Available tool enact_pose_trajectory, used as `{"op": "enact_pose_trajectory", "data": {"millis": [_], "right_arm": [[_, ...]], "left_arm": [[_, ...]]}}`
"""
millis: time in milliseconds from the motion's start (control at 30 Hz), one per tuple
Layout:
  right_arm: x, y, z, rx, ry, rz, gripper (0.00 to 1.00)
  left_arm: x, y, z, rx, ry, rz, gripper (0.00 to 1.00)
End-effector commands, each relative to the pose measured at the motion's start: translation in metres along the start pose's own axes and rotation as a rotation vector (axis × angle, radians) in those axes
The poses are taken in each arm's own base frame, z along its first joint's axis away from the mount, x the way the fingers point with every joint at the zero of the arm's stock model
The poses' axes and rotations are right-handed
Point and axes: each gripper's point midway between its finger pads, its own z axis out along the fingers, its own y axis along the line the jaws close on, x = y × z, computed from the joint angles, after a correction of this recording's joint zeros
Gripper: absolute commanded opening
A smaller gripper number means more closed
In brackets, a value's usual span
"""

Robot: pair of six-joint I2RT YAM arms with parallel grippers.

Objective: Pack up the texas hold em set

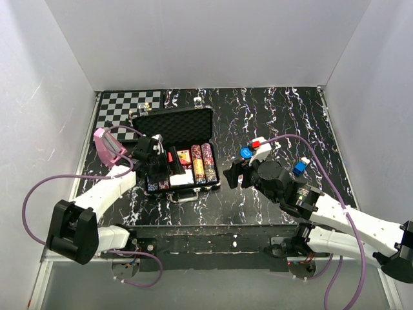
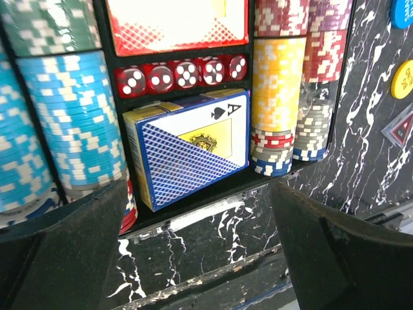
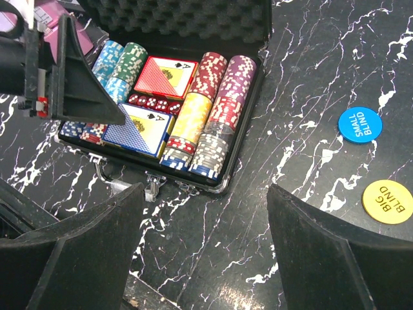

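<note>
**Case open, blind buttons loose on the table**

Briefcase (image 1: 174,124) sits at 9 o'clock of table (image 1: 284,116) centre in the top view. Its foam lid stands up at 12 and its near long edge is at 6.

We judge it rigid-shelled and heavy with the tray this full. The lid is light and hinged, so we'd push it by its top rim, not the foam.

Chip rows (image 3: 216,97) are hard and slick, and would spill if the case tilts open. Blue deck (image 2: 187,145) and red deck (image 2: 177,22) look light and boxed. The dice (image 2: 184,74) sit in a row between them.

SMALL BLIND button (image 3: 359,123) and BIG BLIND button (image 3: 387,197) lie flat at 3 o'clock of the case. These are thin, hard discs; we'd grip one by its edge.

Left gripper (image 2: 197,226) hangs over the case's near edge, jaws spread, nothing between. Right gripper (image 3: 203,239) is likewise spread and empty.

Views:
- Right wrist alone shows the button lettering and the whole tray.
- Left wrist best shows the dice pips.
- Top alone shows both arms.
</note>
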Motion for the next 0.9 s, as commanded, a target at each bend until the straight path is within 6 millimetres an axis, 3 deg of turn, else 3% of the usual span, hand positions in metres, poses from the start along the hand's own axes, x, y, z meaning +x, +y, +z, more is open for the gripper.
{"op": "enact_pose_trajectory", "data": {"millis": [0, 133, 333, 867], "right_arm": [[-0.005, -0.001, -0.001, 0.003, -0.027, 0.02, 0.83], [-0.005, 0.0, -0.002, -0.001, -0.029, 0.018, 0.83], [-0.007, -0.002, -0.002, 0.01, -0.037, 0.014, 0.83], [-0.008, -0.002, 0.0, 0.014, -0.038, 0.011, 0.83]], "left_arm": [[-0.023, 0.003, -0.024, -0.069, -0.086, 0.069, 0.94], [-0.03, 0.006, -0.032, -0.094, -0.125, 0.09, 0.97], [-0.029, -0.012, -0.031, -0.004, -0.102, 0.098, 0.98], [-0.02, -0.018, 0.001, 0.012, -0.048, 0.11, 0.96]]}}
